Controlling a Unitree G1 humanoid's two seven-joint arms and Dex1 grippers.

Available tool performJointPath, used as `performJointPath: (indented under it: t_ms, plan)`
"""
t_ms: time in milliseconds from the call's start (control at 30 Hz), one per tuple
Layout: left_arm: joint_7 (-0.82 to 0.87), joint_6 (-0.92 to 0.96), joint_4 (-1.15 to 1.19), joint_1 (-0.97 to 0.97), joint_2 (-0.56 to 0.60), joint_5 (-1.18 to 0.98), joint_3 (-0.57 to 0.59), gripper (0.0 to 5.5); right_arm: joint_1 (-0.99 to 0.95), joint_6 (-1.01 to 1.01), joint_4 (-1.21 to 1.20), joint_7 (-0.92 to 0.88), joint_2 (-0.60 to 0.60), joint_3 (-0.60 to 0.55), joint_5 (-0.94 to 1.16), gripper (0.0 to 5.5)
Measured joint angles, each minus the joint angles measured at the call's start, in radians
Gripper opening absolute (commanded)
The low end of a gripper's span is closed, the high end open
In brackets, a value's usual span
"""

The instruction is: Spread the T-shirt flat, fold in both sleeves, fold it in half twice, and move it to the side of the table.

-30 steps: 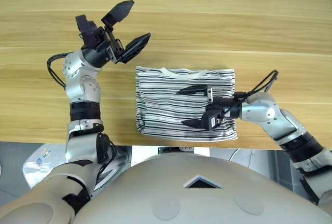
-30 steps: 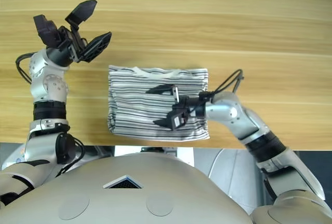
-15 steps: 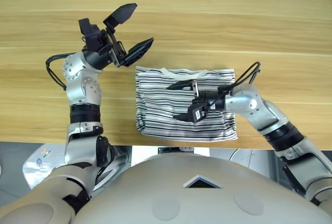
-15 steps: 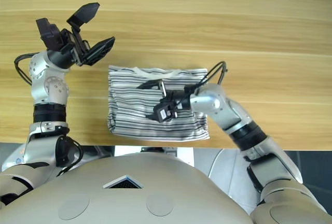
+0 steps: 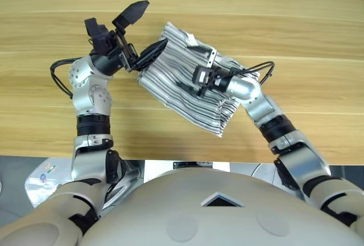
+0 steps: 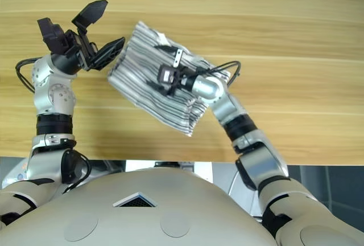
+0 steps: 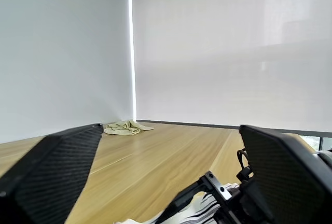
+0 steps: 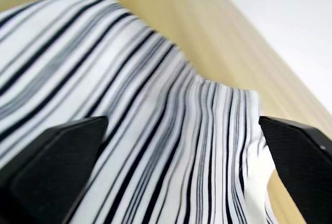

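T-shirt (image 5: 211, 108) now askew, beneath right pincer (image 5: 186, 64)

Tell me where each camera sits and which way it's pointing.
Both eyes: on the head, looking down at the table, shirt, left pincer and right pincer; same scene in both.
Left wrist: on the left arm, facing across the table toward a wall, between its own open fingers.
Right wrist: on the right arm, close above the shirt, between its own open fingers.

Bright, even light covers the wooden table (image 5: 273, 12) — shadows by the T-shirt (image 5: 170, 64) are faint and soft. Daylight glows through white blinds (image 7: 207, 53) — brightest at their seam.
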Motion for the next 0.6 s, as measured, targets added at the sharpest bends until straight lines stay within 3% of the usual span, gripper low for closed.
performJointPath:
  t_ms: [300, 433, 600]
  plan:
    - [0.018, 0.009, -0.03, 0.042, 0.0, -0.028, 0.008, 4.91, -0.177, 0.187, 0.362, -0.502, 0.223, -0.211, -0.011, 5.4]
    - [0.029, 0.009, -0.048, 0.062, 0.0, -0.036, 0.013, 4.91, -0.19, 0.215, 0.402, -0.637, 0.301, -0.258, 0.003, 5.4]
    - [0.037, 0.007, -0.065, 0.08, 0.0, -0.038, 0.014, 4.91, -0.174, 0.191, 0.275, -0.721, 0.296, -0.248, -0.047, 5.4]
